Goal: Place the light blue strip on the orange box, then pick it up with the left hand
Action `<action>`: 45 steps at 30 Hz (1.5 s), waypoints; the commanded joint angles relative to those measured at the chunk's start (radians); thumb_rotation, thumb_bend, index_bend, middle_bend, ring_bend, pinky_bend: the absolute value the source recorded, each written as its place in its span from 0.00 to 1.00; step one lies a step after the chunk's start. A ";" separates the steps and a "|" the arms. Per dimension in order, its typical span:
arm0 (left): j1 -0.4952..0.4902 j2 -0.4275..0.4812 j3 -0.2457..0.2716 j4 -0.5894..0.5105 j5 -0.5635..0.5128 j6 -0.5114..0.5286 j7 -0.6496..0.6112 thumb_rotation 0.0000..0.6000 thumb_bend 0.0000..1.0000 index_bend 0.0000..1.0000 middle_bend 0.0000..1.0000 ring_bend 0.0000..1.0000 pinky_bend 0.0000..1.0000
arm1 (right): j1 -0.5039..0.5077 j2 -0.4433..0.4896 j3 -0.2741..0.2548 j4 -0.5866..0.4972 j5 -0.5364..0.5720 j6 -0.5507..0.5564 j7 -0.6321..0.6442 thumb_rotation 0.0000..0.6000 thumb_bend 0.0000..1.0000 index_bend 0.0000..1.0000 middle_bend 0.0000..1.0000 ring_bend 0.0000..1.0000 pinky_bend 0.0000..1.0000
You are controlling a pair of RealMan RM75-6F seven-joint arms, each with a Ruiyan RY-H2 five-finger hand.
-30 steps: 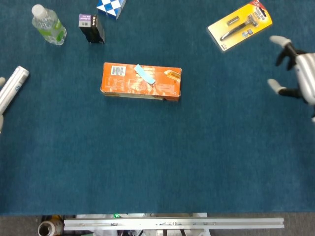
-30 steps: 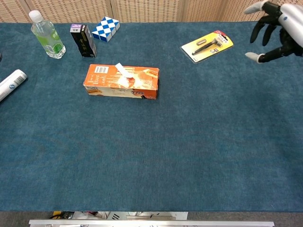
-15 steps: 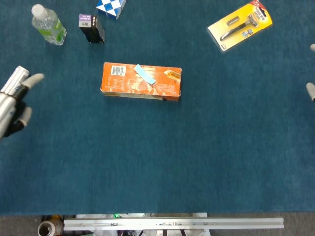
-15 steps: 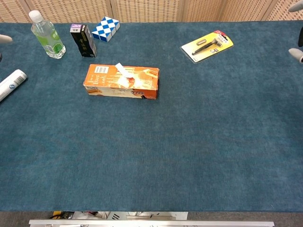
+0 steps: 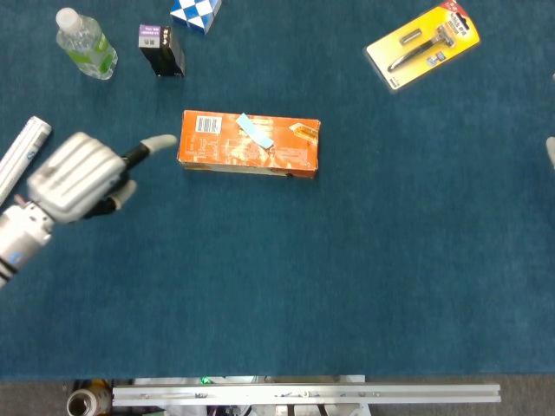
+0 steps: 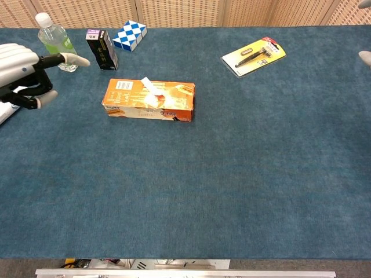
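Note:
The orange box (image 5: 250, 145) lies flat on the blue cloth left of centre, also in the chest view (image 6: 149, 99). The light blue strip (image 5: 255, 131) rests on its top face, slanted, and looks pale in the chest view (image 6: 149, 87). My left hand (image 5: 82, 178) hovers just left of the box, holding nothing. One finger (image 5: 156, 143) reaches toward the box's left end, and the others are bent and apart. In the chest view the left hand (image 6: 23, 69) is at the left edge. Only a fingertip of my right hand (image 5: 551, 152) shows at the right edge.
A water bottle (image 5: 85, 43), a small black box (image 5: 161, 49) and a blue-white cube (image 5: 195, 13) stand at the back left. A white tube (image 5: 22, 156) lies beside my left hand. A yellow razor pack (image 5: 423, 45) lies at the back right. A metal rail (image 5: 303, 394) runs along the front edge.
My left hand has come in from the left edge toward the box. My right hand has pulled back to the right until only a fingertip shows. Box and strip have not moved.

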 commanded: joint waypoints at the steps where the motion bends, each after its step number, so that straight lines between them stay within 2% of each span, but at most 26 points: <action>1: -0.066 -0.023 -0.004 -0.016 -0.016 -0.086 0.026 1.00 0.76 0.11 0.98 1.00 0.96 | -0.001 -0.005 0.008 0.005 0.007 -0.006 -0.004 1.00 0.29 0.23 0.74 0.85 1.00; 10: -0.186 -0.062 -0.035 -0.054 -0.106 -0.251 0.084 1.00 0.82 0.11 0.99 1.00 0.98 | -0.005 -0.026 0.033 0.028 0.011 -0.025 -0.006 1.00 0.33 0.23 0.79 0.91 1.00; 27: -0.340 -0.139 -0.084 -0.067 -0.395 -0.512 0.286 1.00 0.83 0.11 0.99 1.00 0.98 | -0.012 -0.049 0.054 0.045 0.010 -0.057 -0.017 1.00 0.36 0.23 0.85 0.98 1.00; 32: -0.371 -0.159 -0.090 -0.057 -0.479 -0.546 0.336 1.00 0.83 0.11 0.99 1.00 0.98 | -0.017 -0.051 0.057 0.048 0.007 -0.060 -0.010 1.00 0.36 0.23 0.85 0.99 1.00; 45: -0.433 -0.202 -0.060 -0.025 -0.651 -0.584 0.449 1.00 0.83 0.10 1.00 1.00 0.98 | -0.035 -0.047 0.064 0.057 0.004 -0.060 0.006 1.00 0.36 0.23 0.86 0.99 1.00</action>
